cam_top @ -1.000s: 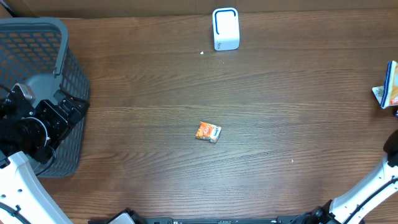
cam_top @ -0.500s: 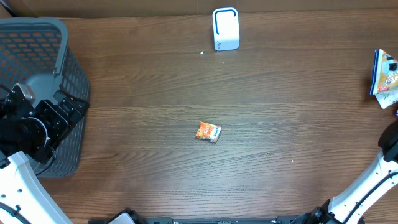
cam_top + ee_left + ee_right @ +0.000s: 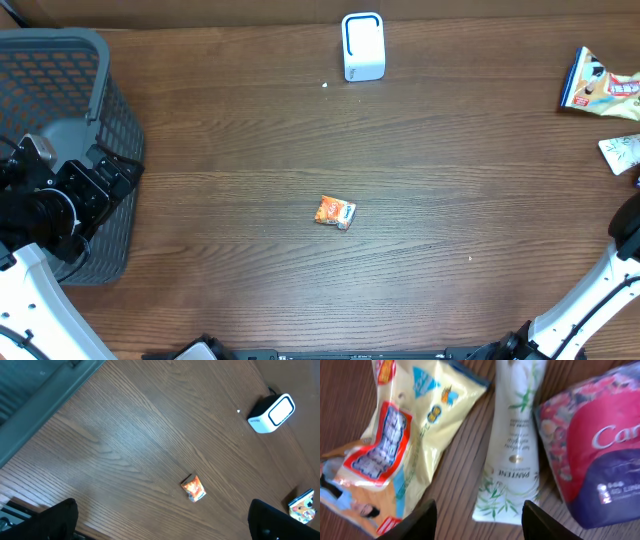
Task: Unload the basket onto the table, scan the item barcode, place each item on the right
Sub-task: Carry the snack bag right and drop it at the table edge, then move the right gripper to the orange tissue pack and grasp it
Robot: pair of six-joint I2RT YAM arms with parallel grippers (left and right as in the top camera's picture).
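R fingers (image 3: 427, 522) sit about half apart now w/ nothing in them; a sec ago they were shut. The snack bag (image 3: 600, 85) was up on edge at the far right of the surface (image 3: 250, 140) then. It now lies flat there, face up, further toward the back. In the wrist cam it's just beside a white tube (image 3: 512, 450), w/ a pink pack (image 3: 595, 445) on the tube's other side. Scanner (image 3: 363, 46) at back centre and orange packet (image 3: 335, 212) mid-surface haven't moved. L fingers (image 3: 57, 522) are unchanged: fully apart, empty, parked by the grey basket (image 3: 60, 100).
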